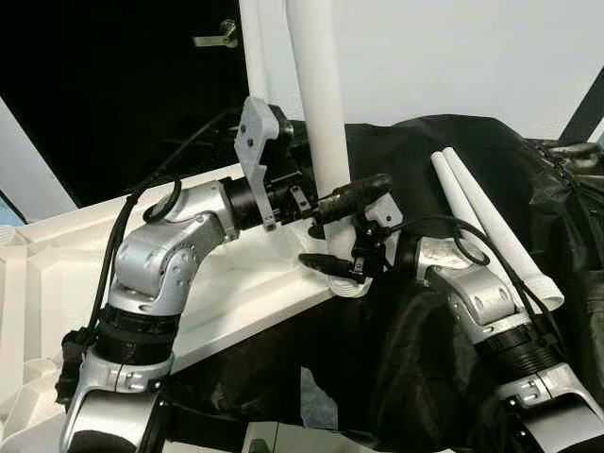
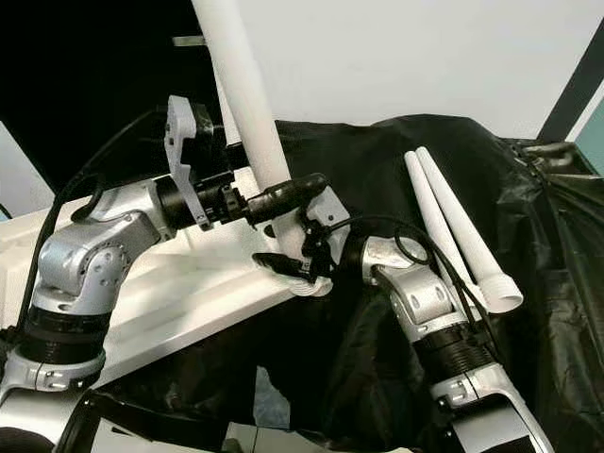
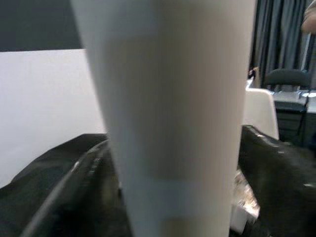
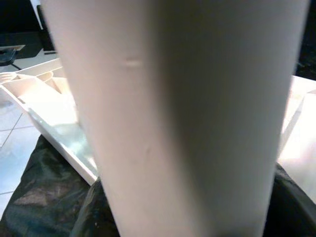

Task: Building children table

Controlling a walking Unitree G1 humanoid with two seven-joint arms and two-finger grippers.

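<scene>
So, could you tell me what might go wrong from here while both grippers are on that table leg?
1. The upright table leg stands at the very corner of the white tabletop; if the left gripper pushes sideways, its base may slip off the edge.
2. The right gripper works close beneath the left one, so their fingers could collide.
3. The two spare legs lie sloping on the black sheet near the right arm; a nudge might send them sliding.

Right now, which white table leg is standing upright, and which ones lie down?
The leg gripped by the left gripper and right gripper stands upright at the tabletop corner; the two loose legs lie on the black sheet.
</scene>
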